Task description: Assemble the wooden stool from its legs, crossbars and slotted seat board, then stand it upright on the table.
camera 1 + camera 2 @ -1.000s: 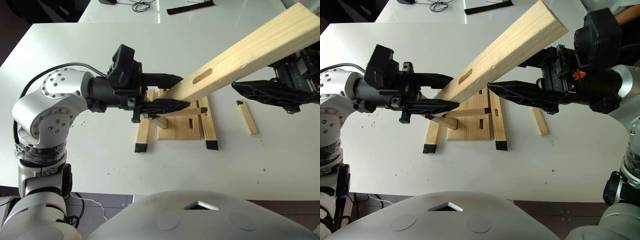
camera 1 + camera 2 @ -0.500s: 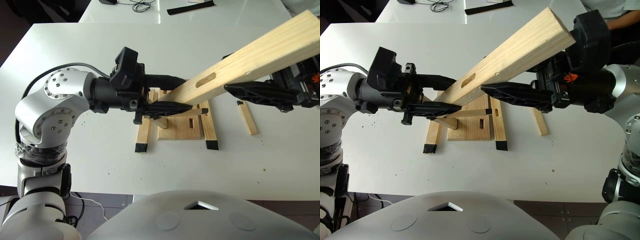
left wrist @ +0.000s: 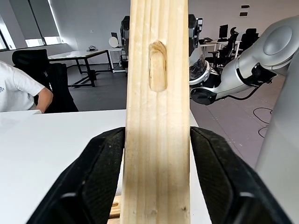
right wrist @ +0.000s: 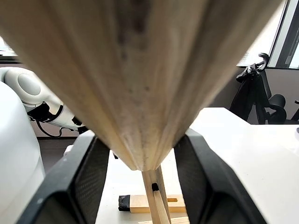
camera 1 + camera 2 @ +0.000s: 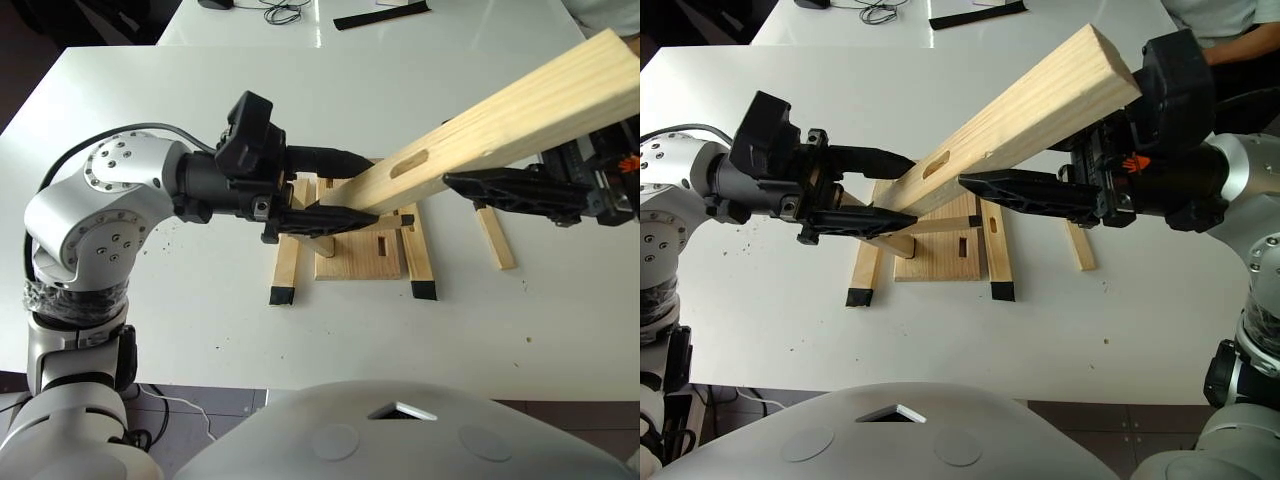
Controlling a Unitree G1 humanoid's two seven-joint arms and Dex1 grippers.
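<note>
A long pale slotted board hangs tilted over the table, low end at the left, high end at the right. My left gripper is shut on its low end, with black fingers on both edges just below the oval slot. My right gripper is shut on the board farther up, its fingers on either side. Below lies a flat part-built frame: a slotted base board, two black-tipped legs and a thin crossbar.
A short loose stick lies on the white table to the right of the frame. Free room shows at the table's front and left. On a second table behind lie a black strip and cables.
My right gripper has shifted a little to the left along the board, and the board's slot sits slightly lower. The left gripper has stayed where it was.
</note>
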